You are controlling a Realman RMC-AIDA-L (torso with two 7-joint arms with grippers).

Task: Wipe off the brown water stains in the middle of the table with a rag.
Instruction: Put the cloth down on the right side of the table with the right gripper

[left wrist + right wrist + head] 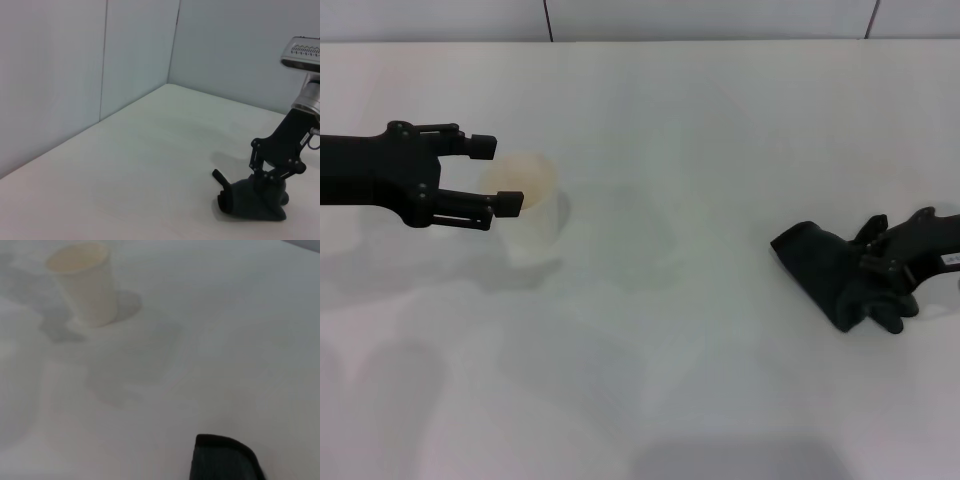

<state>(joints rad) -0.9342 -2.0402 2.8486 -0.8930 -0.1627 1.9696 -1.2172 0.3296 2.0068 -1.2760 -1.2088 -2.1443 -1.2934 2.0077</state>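
Looking near to far: we list what we find on the white table [650,380], nearest first.

Table: we see a plain white top filling the head view, with faint grey shadows on it; panelled walls stand at its far edge.

Rag: we find the black rag [830,275] lying crumpled on the table's right side, one pointed corner reaching toward the middle. In the left wrist view the rag [250,200] sits bunched under the right arm's fingers. The right wrist view shows only a dark edge of the rag [220,457] low in the picture.

Right gripper: we see the right gripper [880,262] down on the rag's right part, its black fingers pressed into the folds; in the left wrist view the right gripper [267,180] seems clenched on the cloth.

Brown water stains: we cannot make out any orange-brown blotch on the middle of the table; only pale shadows show there in the head and right wrist views.

Paper cup: we see a white paper cup [528,205] upright on the left of the table, well apart from the rag; the right wrist view shows the cup [85,282] too.

Left gripper: we find the left gripper [495,172] held at the cup's rim from the left, its two fingers spread apart and grasping nothing.
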